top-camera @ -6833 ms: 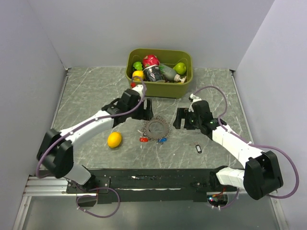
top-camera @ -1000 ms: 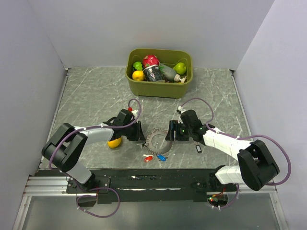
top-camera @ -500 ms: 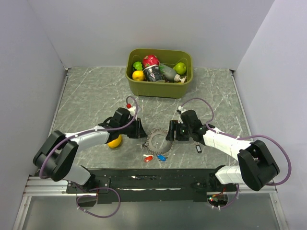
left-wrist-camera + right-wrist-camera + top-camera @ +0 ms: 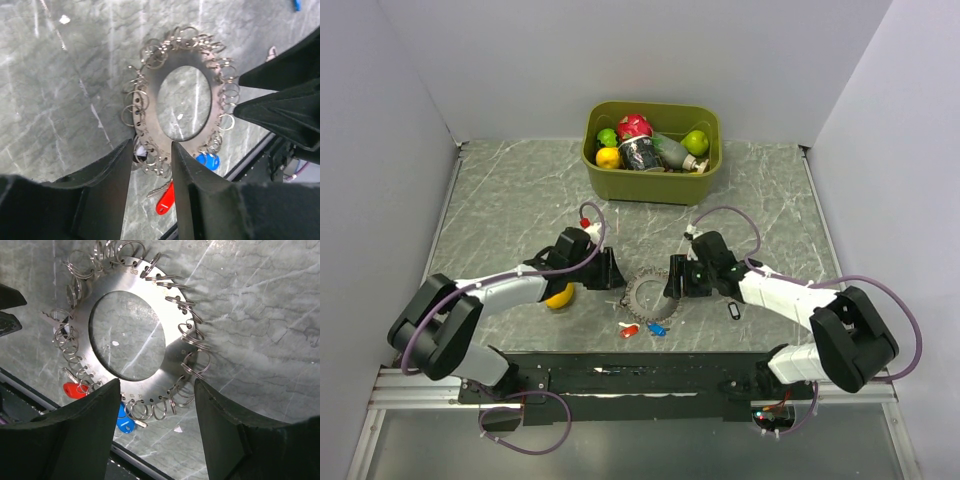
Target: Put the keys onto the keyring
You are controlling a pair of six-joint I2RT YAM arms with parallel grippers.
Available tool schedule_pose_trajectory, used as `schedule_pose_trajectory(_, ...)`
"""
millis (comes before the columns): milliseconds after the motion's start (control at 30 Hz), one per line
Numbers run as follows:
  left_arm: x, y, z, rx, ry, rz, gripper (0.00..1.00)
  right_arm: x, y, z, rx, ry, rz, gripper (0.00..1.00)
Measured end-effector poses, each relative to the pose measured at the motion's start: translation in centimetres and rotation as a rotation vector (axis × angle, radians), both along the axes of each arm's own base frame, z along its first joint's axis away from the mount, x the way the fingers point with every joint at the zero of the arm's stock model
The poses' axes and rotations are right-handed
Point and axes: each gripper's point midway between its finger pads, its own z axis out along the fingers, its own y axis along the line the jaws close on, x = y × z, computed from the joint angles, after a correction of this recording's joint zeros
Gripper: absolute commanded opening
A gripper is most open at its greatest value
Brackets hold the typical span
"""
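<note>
The keyring (image 4: 647, 293), a flat grey toothed disc with many small split rings, lies on the marble table between my grippers. It also shows in the left wrist view (image 4: 177, 59) and the right wrist view (image 4: 172, 347). A red key (image 4: 629, 329) (image 4: 166, 197) (image 4: 75, 389) and a blue key (image 4: 657, 327) (image 4: 207, 161) (image 4: 125, 422) lie at its near rim. A black key (image 4: 731, 312) lies apart to the right. My left gripper (image 4: 610, 272) (image 4: 150, 150) is open, its jaws astride the ring's left rim. My right gripper (image 4: 672, 280) (image 4: 156, 390) is open wide over the right rim.
A yellow lemon (image 4: 558, 295) lies partly under my left arm. An olive bin (image 4: 705, 178) full of fruit and bottles stands at the back. The table's black front rail (image 4: 640, 375) runs close in front of the red and blue keys.
Since several seconds ago both grippers have come down and inward to the keyring. Over the last second my right gripper has edged slightly left and my left arm has shifted a little.
</note>
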Motion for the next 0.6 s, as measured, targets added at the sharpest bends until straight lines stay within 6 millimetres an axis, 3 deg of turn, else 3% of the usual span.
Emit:
schedule_pose_trajectory(167,0.3,0.5,-1.4,0.042,0.020,0.026,0.43,0.0,-0.1,-0.3,-0.013,0.006,-0.004,0.58)
schedule_pose_trajectory(233,0.4,0.7,-2.0,0.059,0.030,0.034,0.41,0.0,-0.2,-0.6,-0.019,0.013,-0.005,0.45)
schedule_pose_trajectory(267,0.3,0.7,-2.4,0.069,0.040,0.036,0.39,0.0,-0.2,-0.7,-0.022,0.018,-0.004,0.30)
schedule_pose_trajectory(333,0.4,0.7,-2.9,0.080,0.051,0.038,0.32,-0.1,-0.2,-1.1,-0.029,0.026,-0.002,0.14)
schedule_pose_trajectory(467,0.4,0.7,-3.3,0.084,0.063,0.035,0.26,0.1,-0.6,-2.1,-0.069,0.046,-0.016,0.02)
schedule_pose_trajectory(600,0.0,0.1,-3.0,0.059,0.066,0.006,0.24,1.5,-0.3,-2.1,-0.103,0.038,-0.020,0.00)
